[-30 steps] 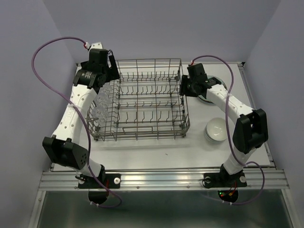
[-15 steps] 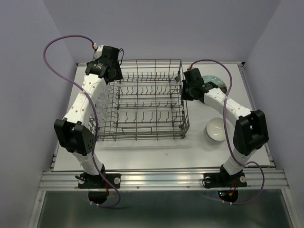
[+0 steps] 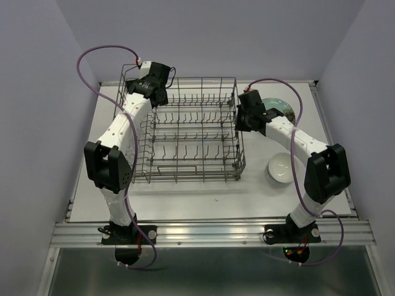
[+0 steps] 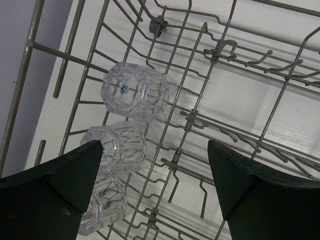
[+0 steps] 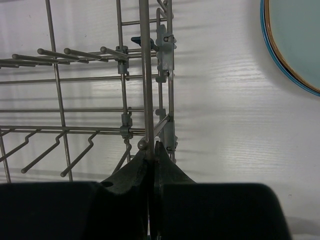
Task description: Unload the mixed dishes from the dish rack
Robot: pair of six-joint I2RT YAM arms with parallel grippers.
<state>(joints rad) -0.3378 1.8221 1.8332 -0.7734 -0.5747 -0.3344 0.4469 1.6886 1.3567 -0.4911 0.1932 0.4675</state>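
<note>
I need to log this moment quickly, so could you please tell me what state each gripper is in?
Left gripper: open, empty, above the clear glasses.
Right gripper: shut on the dish rack side wire.

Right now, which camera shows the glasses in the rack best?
Left wrist: three clear glasses close up, in a row along the dish rack side. Top external: the left arm covers them. Right wrist: none visible.
</note>
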